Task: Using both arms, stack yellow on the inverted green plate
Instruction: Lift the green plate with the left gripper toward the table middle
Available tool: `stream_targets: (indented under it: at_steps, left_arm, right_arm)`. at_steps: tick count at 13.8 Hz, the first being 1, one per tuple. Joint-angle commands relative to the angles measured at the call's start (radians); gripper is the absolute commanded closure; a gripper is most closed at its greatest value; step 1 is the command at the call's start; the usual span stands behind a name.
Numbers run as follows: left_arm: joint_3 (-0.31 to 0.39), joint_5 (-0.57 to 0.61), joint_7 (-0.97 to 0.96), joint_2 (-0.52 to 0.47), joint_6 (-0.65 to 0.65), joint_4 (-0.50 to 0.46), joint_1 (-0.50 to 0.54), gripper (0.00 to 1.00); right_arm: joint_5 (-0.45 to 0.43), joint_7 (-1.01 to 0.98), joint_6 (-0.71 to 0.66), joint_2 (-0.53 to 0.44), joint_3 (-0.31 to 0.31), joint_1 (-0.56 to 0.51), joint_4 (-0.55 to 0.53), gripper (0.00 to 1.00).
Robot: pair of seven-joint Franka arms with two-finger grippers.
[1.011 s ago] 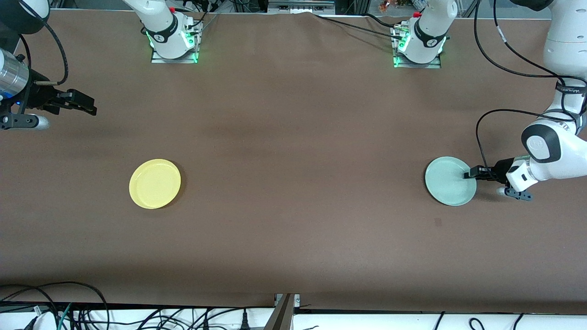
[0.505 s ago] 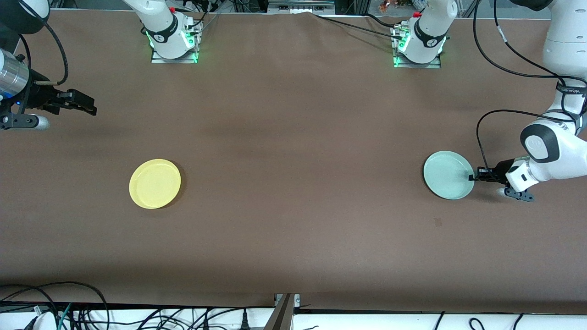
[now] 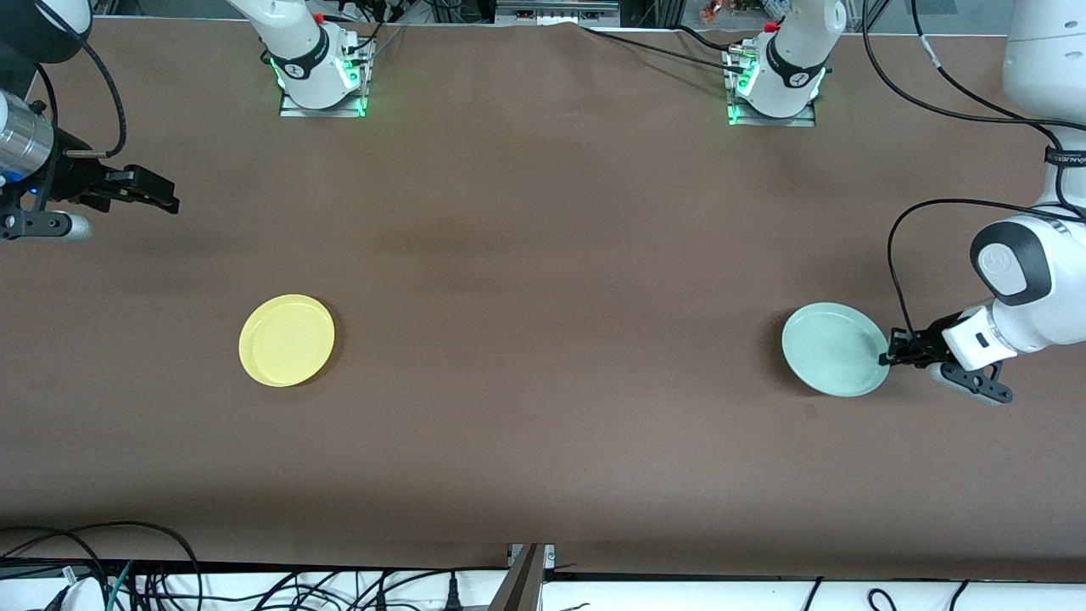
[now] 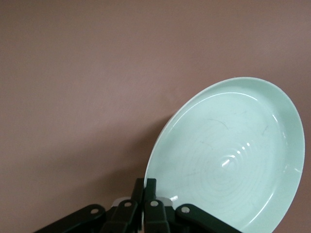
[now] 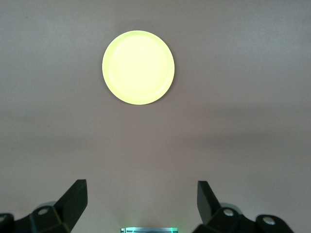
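Note:
The pale green plate (image 3: 836,350) is at the left arm's end of the table, hollow side up. My left gripper (image 3: 887,358) is shut on the part of its rim toward that end. In the left wrist view the green plate (image 4: 233,160) looks tilted, one edge raised off the brown cloth, with the left gripper (image 4: 145,187) pinching its rim. The yellow plate (image 3: 287,340) lies flat toward the right arm's end, rim up. My right gripper (image 3: 165,197) waits open above the table's edge there. Its wrist view shows the yellow plate (image 5: 138,67) well ahead of the right gripper (image 5: 141,187), nothing between the fingers.
Both arm bases (image 3: 322,81) (image 3: 774,89) stand at the table's edge farthest from the front camera, with green lights. Cables (image 3: 127,560) run along the edge nearest the camera. A small dark mark (image 3: 810,412) sits on the cloth near the green plate.
The left gripper has shut on the green plate's rim and carried it a little toward the front camera. The yellow plate and the right arm have not moved.

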Motion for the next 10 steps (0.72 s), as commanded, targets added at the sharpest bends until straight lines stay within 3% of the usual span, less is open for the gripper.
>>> stream_targets:
  at_steps: [1,6,10]
  left_arm:
    - [0.003,0.106,-0.075,0.01,0.008,0.077,-0.095,1.0]
    - [0.003,0.369,-0.369,0.034,0.047,0.171,-0.33,1.0]
    - [0.003,0.658,-0.62,0.08,0.047,0.255,-0.499,1.0]
  right_arm:
    - [0.002,0.016,-0.015,0.002,-0.001,0.004,0.011,0.0]
    - [0.002,0.016,-0.015,0.002,-0.001,0.004,0.013,0.0]
    - [0.002,0.016,-0.015,0.004,-0.001,0.004,0.013,0.0]
